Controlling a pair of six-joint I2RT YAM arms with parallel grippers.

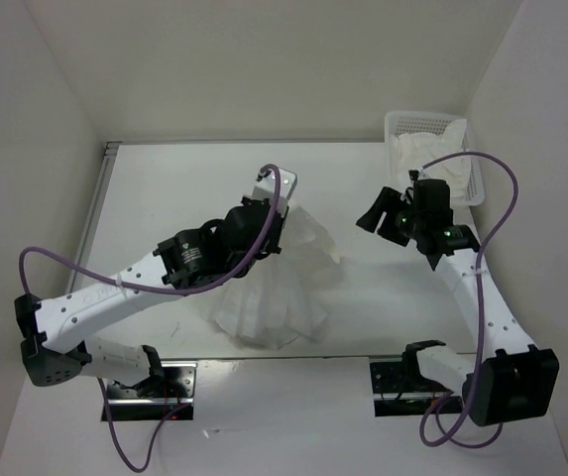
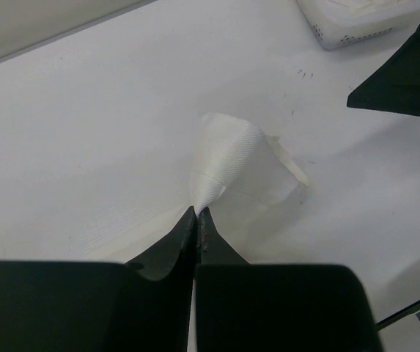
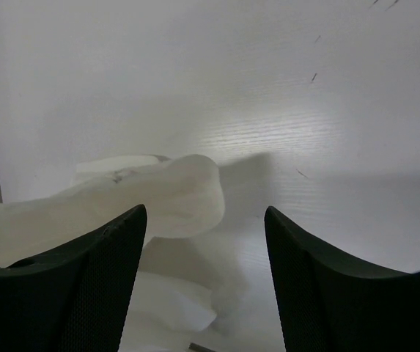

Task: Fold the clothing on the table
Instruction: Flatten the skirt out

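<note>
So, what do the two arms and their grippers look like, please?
The left arm and right arm have white links, black joints and a black block at the base. A purple cable loops along each. The left gripper and right gripper have black fingers that taper to a tip. Small white markings show on the left wrist.

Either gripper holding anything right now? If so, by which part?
The left gripper is shut on the clothing, pinching a gathered point of the fabric. The right gripper is open and holds nothing.
</note>
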